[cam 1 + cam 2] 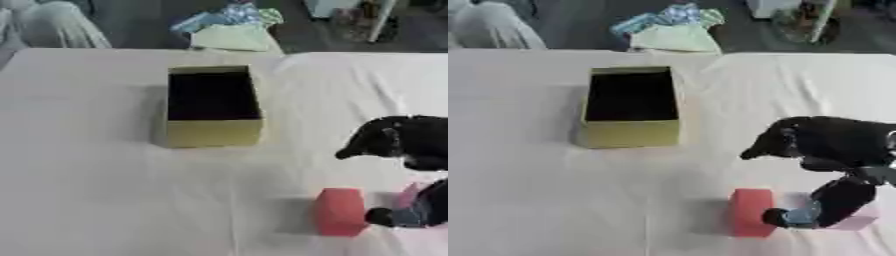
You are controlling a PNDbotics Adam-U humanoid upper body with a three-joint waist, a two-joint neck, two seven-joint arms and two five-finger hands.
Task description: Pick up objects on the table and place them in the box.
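Right hand [824, 150] in from the right, fingers open, one fingertip [776, 217] hovering near the red block's [752, 212] right side; not gripping it. Pink object [859, 220] just right of the block. Gold box [630, 107] sits open, up-left of the block, well apart.

The box [214, 106] stands behind and left of the block [340, 211] on the table [87, 190].
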